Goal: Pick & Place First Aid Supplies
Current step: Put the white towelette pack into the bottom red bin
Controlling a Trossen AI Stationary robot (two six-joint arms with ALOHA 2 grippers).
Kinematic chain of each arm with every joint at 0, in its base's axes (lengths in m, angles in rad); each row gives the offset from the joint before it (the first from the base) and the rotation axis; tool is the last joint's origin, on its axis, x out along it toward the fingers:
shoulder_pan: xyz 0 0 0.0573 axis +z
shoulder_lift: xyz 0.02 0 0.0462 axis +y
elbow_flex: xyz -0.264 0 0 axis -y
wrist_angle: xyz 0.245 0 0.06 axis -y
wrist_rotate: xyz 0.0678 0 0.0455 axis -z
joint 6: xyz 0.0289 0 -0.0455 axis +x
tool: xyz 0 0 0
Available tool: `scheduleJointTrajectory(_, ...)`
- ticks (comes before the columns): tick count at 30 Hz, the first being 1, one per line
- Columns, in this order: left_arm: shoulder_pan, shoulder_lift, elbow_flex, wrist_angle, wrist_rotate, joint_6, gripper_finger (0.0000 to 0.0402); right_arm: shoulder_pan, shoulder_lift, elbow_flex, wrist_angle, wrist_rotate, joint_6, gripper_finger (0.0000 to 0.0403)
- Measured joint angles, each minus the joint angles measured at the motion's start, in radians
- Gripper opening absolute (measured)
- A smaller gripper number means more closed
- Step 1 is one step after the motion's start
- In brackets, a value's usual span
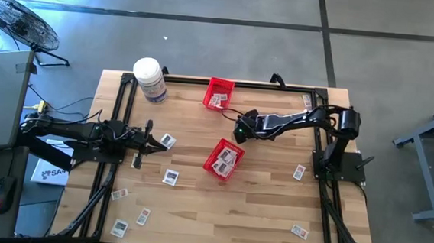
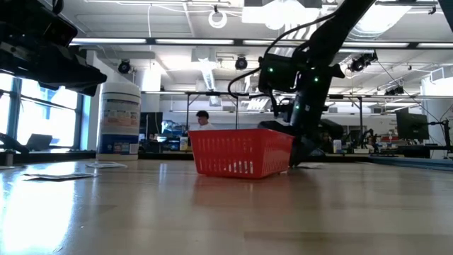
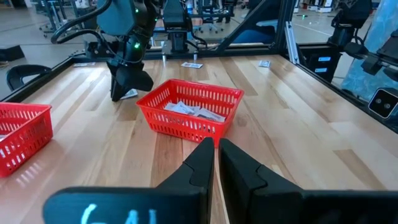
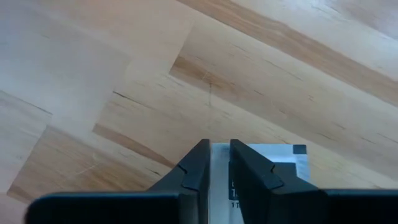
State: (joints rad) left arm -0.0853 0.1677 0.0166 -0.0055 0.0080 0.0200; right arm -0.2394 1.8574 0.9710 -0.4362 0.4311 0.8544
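Nearest the front edge of the table [image 1: 218,213], several first aid packets lie loose: two by the front left corner [image 1: 121,227], one [image 1: 300,231] near the front right corner, and one [image 1: 170,177] farther in. Toward the left edge, the left gripper [image 1: 143,142] hovers above the wood with its fingers [image 3: 202,165] almost together and nothing between them; a packet [image 1: 168,141] lies just beside it. At the middle of the table stands a red basket [image 1: 224,159] holding several packets. Just behind it, the right gripper [image 1: 239,134] points down at the table, its fingers [image 4: 198,167] nearly closed around the edge of a flat white packet [image 4: 273,163] that lies on the wood. Near the back edge sit a second red basket [image 1: 218,92] with packets inside and a white jar [image 1: 150,79] toward the back left corner.
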Motion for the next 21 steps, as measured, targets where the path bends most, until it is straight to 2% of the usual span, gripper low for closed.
scheduleJointTrajectory(6,0.0,0.0,0.0,0.0,0.0,0.0,0.0021,0.0,0.002,-0.001,0.0,-0.01,0.0,0.0004)
scheduleJointTrajectory(21,0.0,0.0,0.0,0.0,0.0,0.0,0.0021,-0.004,-0.026,0.035,0.025,-0.012,-0.059,0.0001)
